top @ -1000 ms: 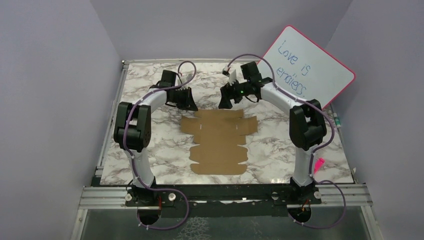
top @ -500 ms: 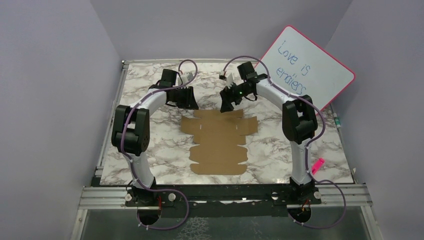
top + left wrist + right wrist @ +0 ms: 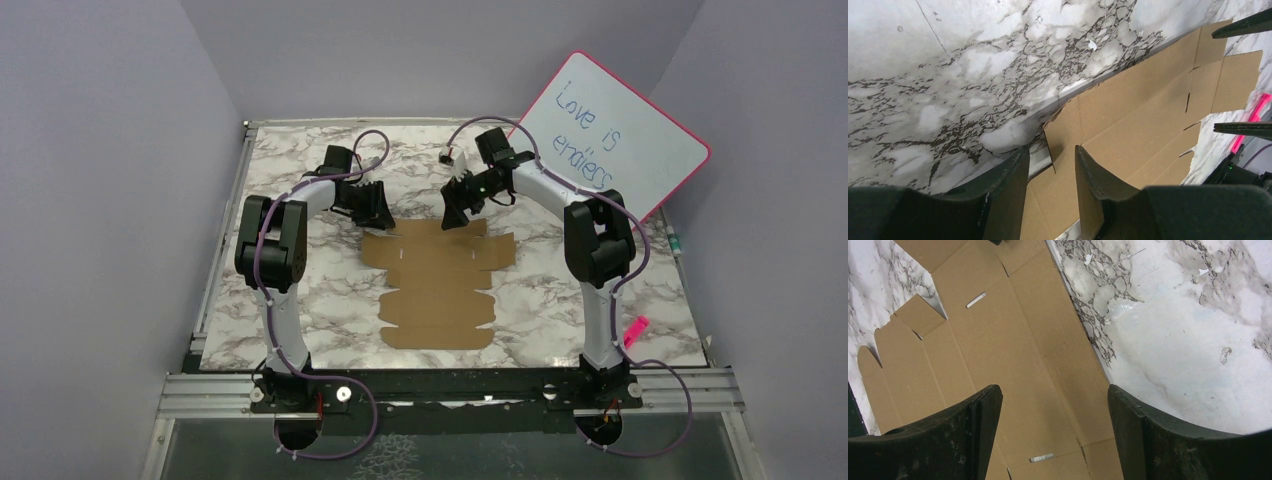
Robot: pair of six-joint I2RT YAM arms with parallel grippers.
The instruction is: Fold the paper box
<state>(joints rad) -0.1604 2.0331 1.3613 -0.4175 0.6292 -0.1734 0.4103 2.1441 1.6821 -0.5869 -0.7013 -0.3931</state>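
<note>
Left gripper (image 3: 376,212) swung in to far-left corner of box (image 3: 438,290), jaws now part-spread, empty; right gripper (image 3: 452,214) gaping over far edge. Box flat on table (image 3: 550,300), unfolded; flap grab likely next

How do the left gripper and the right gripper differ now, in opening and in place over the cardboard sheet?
Opening: the left gripper shows a narrow gap; the right gripper stands wide. Place: the left gripper is at the far left corner of the cardboard sheet; the right gripper is over its far edge, further right. Both are open and hold nothing.
</note>
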